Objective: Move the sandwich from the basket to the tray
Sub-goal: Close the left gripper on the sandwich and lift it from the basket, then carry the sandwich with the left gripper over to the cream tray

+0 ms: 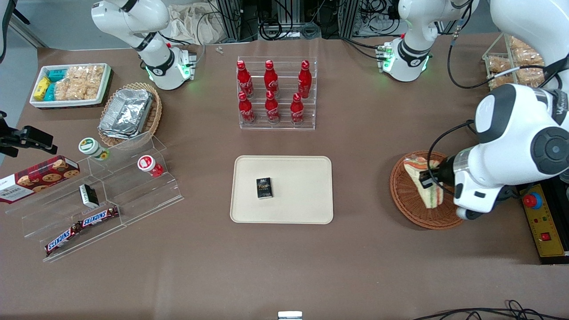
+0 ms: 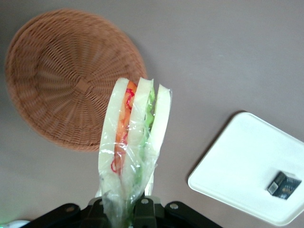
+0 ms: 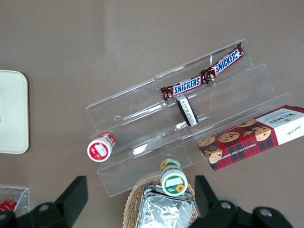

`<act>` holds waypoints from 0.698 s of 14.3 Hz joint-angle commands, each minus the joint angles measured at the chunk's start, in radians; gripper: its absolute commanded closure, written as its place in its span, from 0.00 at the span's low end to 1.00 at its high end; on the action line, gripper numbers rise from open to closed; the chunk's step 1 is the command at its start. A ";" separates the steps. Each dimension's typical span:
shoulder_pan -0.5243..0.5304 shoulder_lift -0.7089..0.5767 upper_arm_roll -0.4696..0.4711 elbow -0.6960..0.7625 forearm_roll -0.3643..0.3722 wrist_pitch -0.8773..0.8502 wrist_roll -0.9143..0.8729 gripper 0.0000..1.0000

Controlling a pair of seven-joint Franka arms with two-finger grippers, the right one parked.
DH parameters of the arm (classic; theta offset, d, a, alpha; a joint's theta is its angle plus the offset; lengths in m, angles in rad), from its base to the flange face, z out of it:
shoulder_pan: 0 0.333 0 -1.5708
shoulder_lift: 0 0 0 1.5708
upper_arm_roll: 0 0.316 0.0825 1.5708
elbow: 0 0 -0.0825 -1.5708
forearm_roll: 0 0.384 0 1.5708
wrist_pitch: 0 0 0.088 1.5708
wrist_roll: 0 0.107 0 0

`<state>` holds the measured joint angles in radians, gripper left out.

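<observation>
My left gripper [image 1: 430,177] is shut on the sandwich [image 1: 427,189], a clear-wrapped wedge of white bread with orange, red and green layers. It hangs lifted above the round reddish-brown wicker basket [image 1: 408,198] at the working arm's end of the table. In the left wrist view the sandwich [image 2: 134,142] stands out from the gripper [image 2: 128,210], with the empty basket [image 2: 61,80] and the brown table beneath it. The cream tray [image 1: 306,195] lies flat at the table's middle, its rounded corner [image 2: 237,166] showing beside the sandwich.
A small black box [image 1: 264,188] lies on the tray. A clear rack of red cola bottles [image 1: 275,95] stands farther from the camera than the tray. A yellow control box [image 1: 543,226] sits beside the basket. Acrylic snack shelves [image 1: 102,200] are toward the parked arm's end.
</observation>
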<state>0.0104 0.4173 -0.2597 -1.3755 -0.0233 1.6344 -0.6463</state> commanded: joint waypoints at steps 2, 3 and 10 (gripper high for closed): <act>-0.114 0.151 -0.007 0.134 0.089 0.037 0.075 1.00; -0.147 0.190 -0.007 0.156 0.106 0.068 0.100 1.00; -0.280 0.360 -0.007 0.182 0.102 0.284 0.064 1.00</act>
<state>-0.2280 0.7336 -0.2695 -1.2456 0.0658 1.9122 -0.5634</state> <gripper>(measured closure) 0.841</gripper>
